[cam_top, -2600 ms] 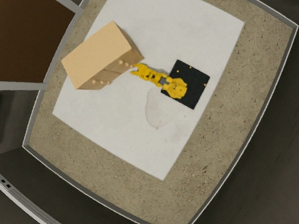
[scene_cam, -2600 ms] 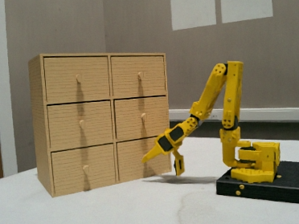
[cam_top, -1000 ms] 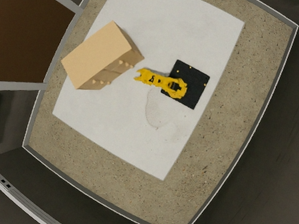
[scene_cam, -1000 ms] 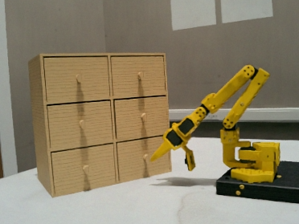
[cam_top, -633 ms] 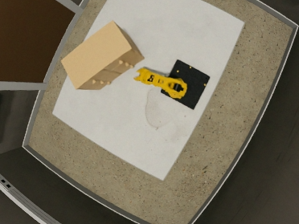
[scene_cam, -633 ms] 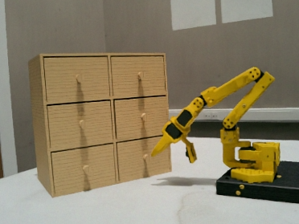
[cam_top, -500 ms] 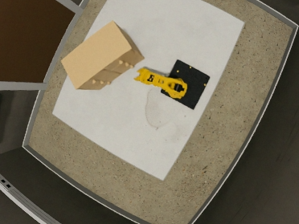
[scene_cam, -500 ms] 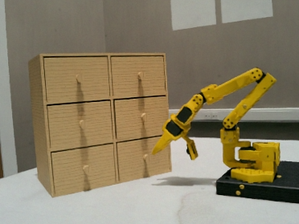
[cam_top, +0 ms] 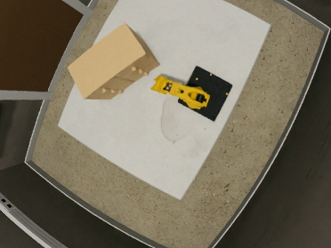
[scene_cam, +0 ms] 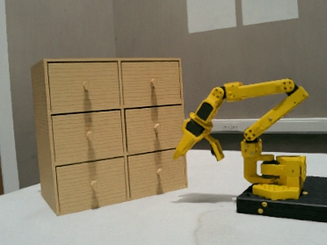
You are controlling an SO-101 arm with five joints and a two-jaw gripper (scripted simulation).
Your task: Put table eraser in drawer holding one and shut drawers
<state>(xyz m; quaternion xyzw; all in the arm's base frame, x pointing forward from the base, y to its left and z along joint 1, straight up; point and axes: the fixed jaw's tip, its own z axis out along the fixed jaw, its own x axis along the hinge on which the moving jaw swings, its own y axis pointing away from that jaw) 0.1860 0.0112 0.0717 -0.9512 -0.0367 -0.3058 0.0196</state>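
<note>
The wooden chest of six drawers (cam_top: 107,65) (scene_cam: 110,128) stands on the white sheet, and all its drawers are shut with small knobs showing. My yellow arm reaches from its black base (cam_top: 216,86) (scene_cam: 281,208) toward the chest's right side. My gripper (cam_top: 157,84) (scene_cam: 198,157) hangs in the air level with the middle right drawer, just to its right and apart from it. Its jaws are spread partway with nothing between them. No eraser shows in either view.
The white sheet (cam_top: 133,139) lies on a sandy table top (cam_top: 267,139) with a raised grey rim. A faint stain marks the sheet in front of the base.
</note>
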